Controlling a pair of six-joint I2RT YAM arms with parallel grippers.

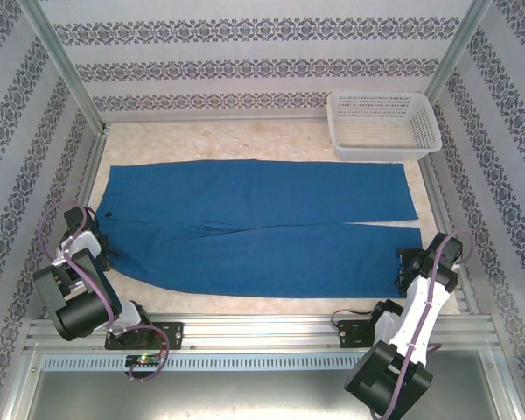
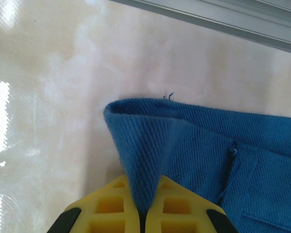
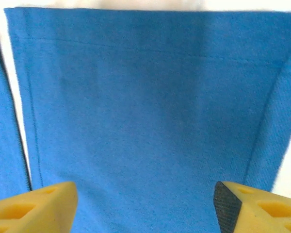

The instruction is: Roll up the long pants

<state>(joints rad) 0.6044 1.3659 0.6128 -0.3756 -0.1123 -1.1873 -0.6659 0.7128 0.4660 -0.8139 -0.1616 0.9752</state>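
The long pants (image 1: 262, 227) lie flat across the table, royal blue, waistband at the left and leg ends at the right. My left gripper (image 1: 94, 249) is at the near waistband corner. In the left wrist view its yellow fingers (image 2: 111, 208) are shut on a pinched fold of the waistband (image 2: 140, 155), which stands up between them. My right gripper (image 1: 409, 262) hovers over the near leg's end. In the right wrist view it stands open (image 3: 145, 204), fingers wide apart, with the flat leg fabric (image 3: 145, 107) below and nothing between them.
A white mesh basket (image 1: 383, 125) stands at the back right, just beyond the far leg. Patterned walls with metal posts close in the table on three sides. A metal rail (image 1: 262, 328) runs along the near edge. Bare tabletop (image 1: 210, 140) shows behind the pants.
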